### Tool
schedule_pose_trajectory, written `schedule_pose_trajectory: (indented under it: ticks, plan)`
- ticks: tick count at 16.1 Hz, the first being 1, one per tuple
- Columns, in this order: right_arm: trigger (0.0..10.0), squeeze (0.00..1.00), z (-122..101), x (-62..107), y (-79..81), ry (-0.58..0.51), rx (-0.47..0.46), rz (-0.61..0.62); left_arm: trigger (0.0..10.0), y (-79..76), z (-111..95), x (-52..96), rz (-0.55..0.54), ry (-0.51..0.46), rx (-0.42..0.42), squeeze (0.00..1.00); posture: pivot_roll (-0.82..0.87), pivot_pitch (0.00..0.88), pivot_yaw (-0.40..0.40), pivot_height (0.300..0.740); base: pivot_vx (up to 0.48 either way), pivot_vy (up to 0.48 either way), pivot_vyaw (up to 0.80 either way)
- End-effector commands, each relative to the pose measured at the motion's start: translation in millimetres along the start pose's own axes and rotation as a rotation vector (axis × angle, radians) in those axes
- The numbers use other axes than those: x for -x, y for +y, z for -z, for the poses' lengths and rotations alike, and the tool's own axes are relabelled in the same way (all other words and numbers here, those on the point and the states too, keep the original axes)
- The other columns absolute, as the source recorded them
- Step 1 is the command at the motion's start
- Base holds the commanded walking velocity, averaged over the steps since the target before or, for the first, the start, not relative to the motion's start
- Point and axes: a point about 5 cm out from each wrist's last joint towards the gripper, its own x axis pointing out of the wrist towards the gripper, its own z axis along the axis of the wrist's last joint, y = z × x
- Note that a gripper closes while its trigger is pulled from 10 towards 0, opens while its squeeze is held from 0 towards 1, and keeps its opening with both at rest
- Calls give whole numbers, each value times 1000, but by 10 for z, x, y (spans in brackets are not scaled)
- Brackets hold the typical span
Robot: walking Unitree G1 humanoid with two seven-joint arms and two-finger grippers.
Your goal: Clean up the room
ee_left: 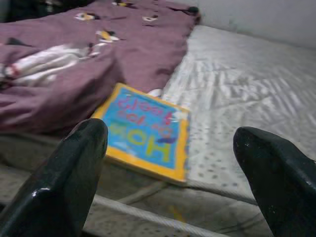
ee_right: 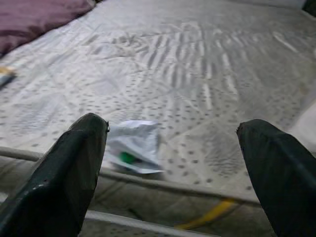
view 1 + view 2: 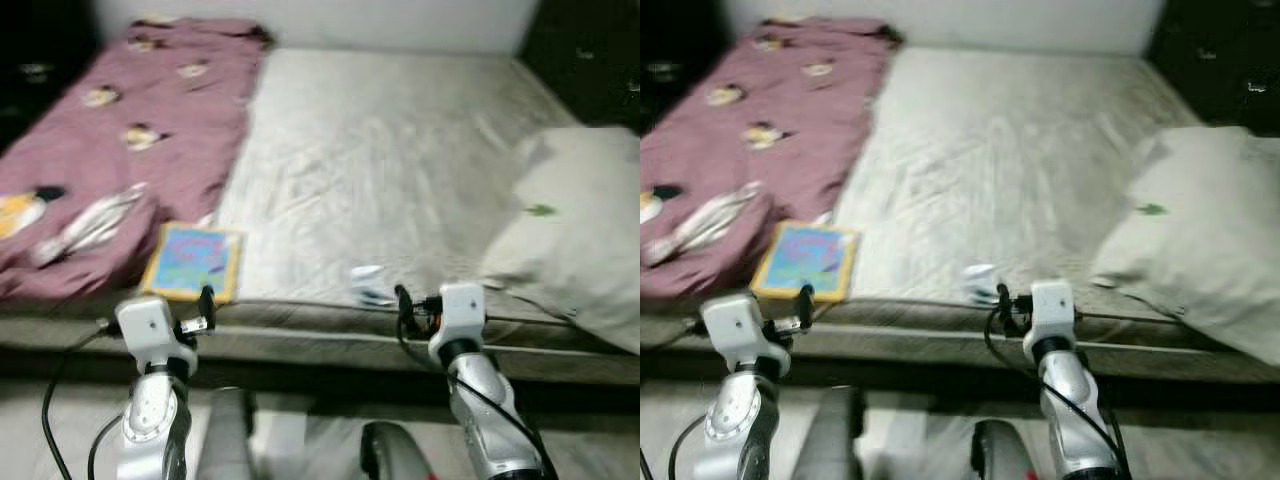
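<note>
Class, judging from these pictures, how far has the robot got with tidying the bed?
Nothing looks done yet. In hand: the left gripper, jaws open, faces the book, and the right gripper, jaws open, faces the white wrapper. Left: both items still lie on the mattress; the purple blanket is rumpled.

Two long black fingers of the right gripper stand wide apart, with nothing between them, just short of the edge of a pale grey quilted mattress dotted with small dark specks. A small crumpled white wrapper with a green mark lies on the mattress near its edge, just beside one black finger and apart from it. A yellow strap shows along the mattress side below the piped edge. A purple blanket covers the far corner, well apart from the wrapper.
</note>
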Motion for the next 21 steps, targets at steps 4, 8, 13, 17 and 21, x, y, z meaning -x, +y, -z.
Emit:
schedule_pose_trajectory:
  ticks: [4, 8, 13, 17, 21]
  plan:
    - [10000, 0, -36, -20, -1, -15, -16, -3, 10000, -72, -119, -69, 51, -41, -9, 0, -1, 122, -37, 566, 0, 0, 0]
    - [10000, 0, -45, -23, -4, -16, -11, -6, 10000, -96, -120, -72, 76, -42, 3, 0, -6, 131, -41, 566, 0, 0, 0]
    - [10000, 0, -48, -36, 3, -16, -1, -13, 10000, -109, -116, -77, 84, -39, 4, 0, -5, 130, -42, 566, 0, 0, 0]
    - [10000, 0, -54, -42, 24, -21, 18, -26, 10000, -129, -112, -88, 95, -38, -3, 0, -4, 125, -40, 566, 267, 0, 200]
    - [10000, 0, -45, -45, 29, -20, 17, -29, 10000, -158, -98, -83, 113, -35, -7, 0, 0, 114, -39, 566, 306, 0, 600]
